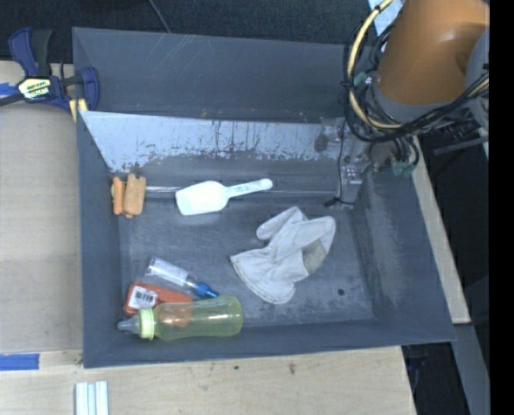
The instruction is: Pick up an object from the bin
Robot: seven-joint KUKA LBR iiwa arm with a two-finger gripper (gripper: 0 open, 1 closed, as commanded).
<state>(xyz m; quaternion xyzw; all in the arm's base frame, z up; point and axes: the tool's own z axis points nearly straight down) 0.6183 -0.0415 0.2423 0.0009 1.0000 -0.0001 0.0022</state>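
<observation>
Orange-capped arm reaches in from the right, gripper (350,188) low near the bin's (240,67) back-right corner | grip: honestly can't tell | closest thing: 1 crumpled white cloth (283,253), just below-left | also 1 white scoop (209,197), 1 yellowish baby bottle (192,319), 1 clear tube (177,278) | orange packet (149,297) half hidden behind bottle | orange-brown lump (127,195) at left wall, hard to make out

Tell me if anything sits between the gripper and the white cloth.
Nothing visible does. The gripper is at the back right of the bin, and only bare floor separates it from the cloth. The scoop lies well aside.
</observation>
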